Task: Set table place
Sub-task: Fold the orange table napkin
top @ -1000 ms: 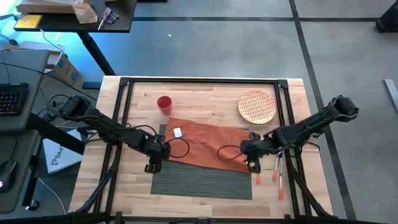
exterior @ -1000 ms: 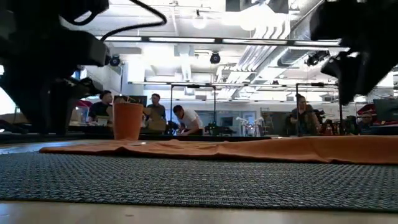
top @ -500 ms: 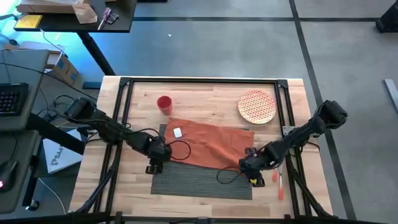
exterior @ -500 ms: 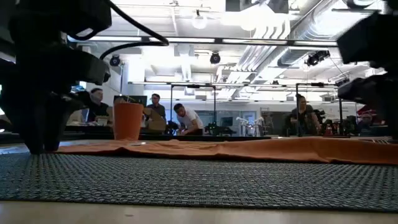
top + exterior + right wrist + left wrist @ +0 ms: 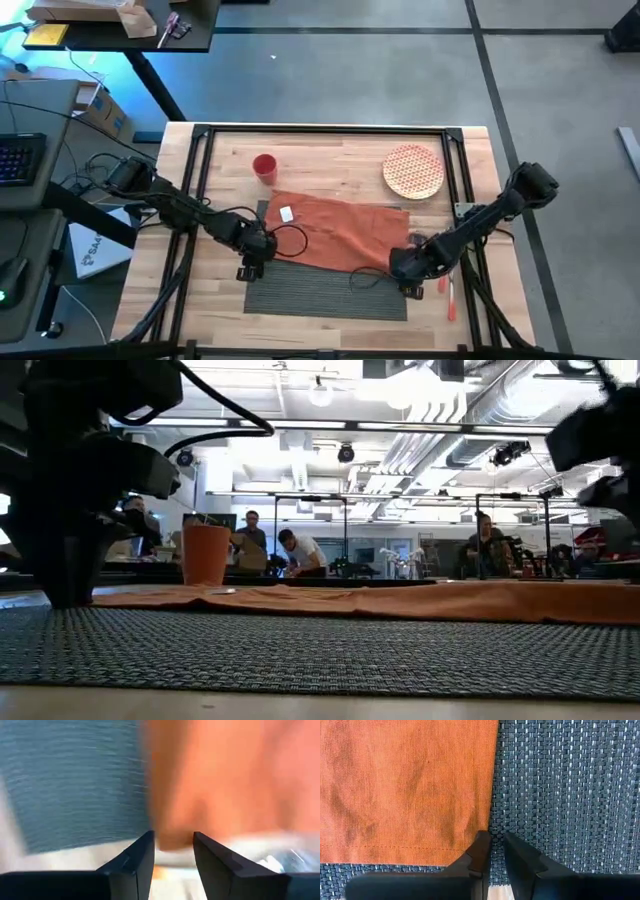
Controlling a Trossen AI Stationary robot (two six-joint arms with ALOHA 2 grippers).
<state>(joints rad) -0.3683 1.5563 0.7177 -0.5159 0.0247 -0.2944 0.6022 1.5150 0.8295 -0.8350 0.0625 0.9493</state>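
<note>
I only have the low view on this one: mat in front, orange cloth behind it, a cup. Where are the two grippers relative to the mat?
Observer: From above, the left gripper is at the left edge of the placemat, and the right gripper is at its right edge.
Operator: Is the cloth actually on the mat?
Observer: Yes. The napkin covers the placemat's far part, and the left wrist view shows one of its corners lying on the weave.
Operator: Any plate yet?
Observer: The plate sits on the bare table, in the far right part, off the placemat.
</note>
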